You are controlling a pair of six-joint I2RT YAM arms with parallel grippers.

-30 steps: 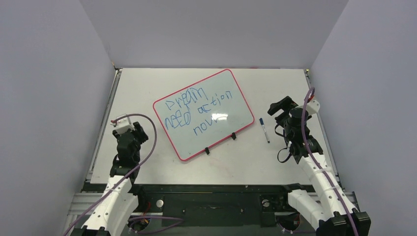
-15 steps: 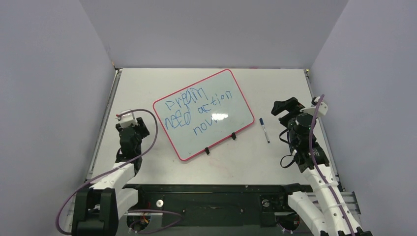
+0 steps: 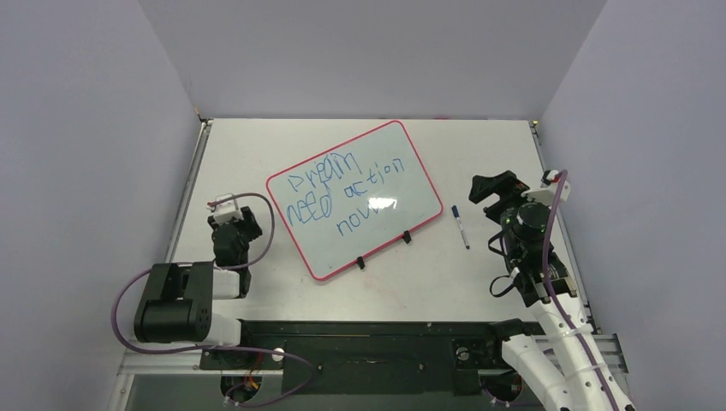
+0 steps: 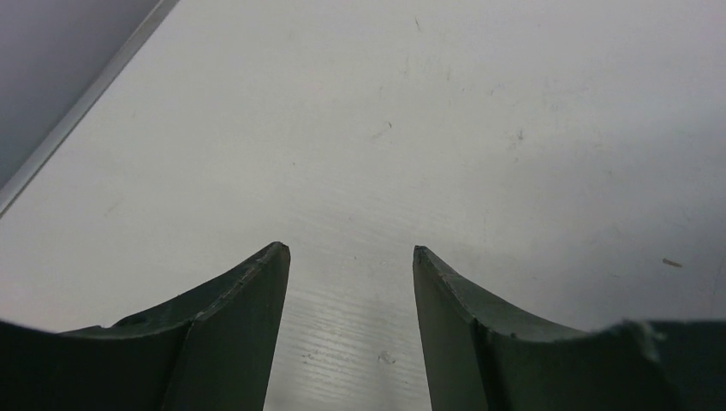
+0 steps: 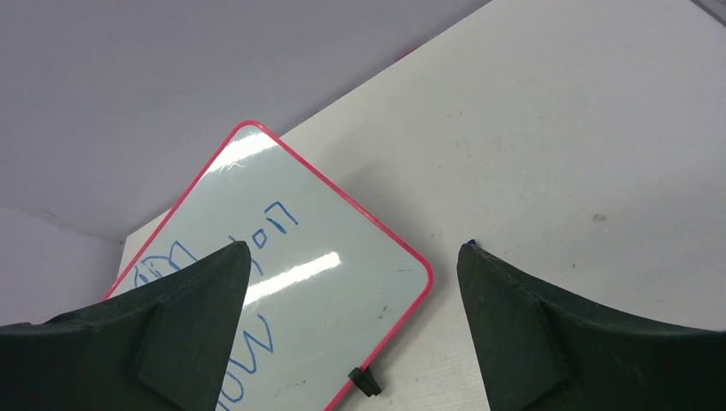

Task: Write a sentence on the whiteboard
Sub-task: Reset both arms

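Note:
The whiteboard (image 3: 381, 233) with a thin red rim lies tilted on the table's middle, two black clips on its near edge. The sentence (image 3: 342, 190) in blue reads "Dream need action now" in three rows. A blue-capped marker (image 3: 461, 226) lies on the table right of the board. My left gripper (image 3: 238, 229) is open and empty, low over bare table (image 4: 360, 128) left of the board. My right gripper (image 3: 490, 188) is open and empty, raised right of the marker. Its wrist view shows the board's corner (image 5: 342, 282), part of the writing (image 5: 257, 330) and a clip (image 5: 365, 381).
The white table (image 3: 479, 145) is walled in by grey panels on three sides. A metal rail (image 3: 184, 197) runs along the left edge and also shows in the left wrist view (image 4: 77, 103). The left arm is folded back near its base (image 3: 171, 308).
The left arm has folded back toward its base, its gripper staying low left of the board. The right gripper has shifted slightly and turned. Both stayed open.

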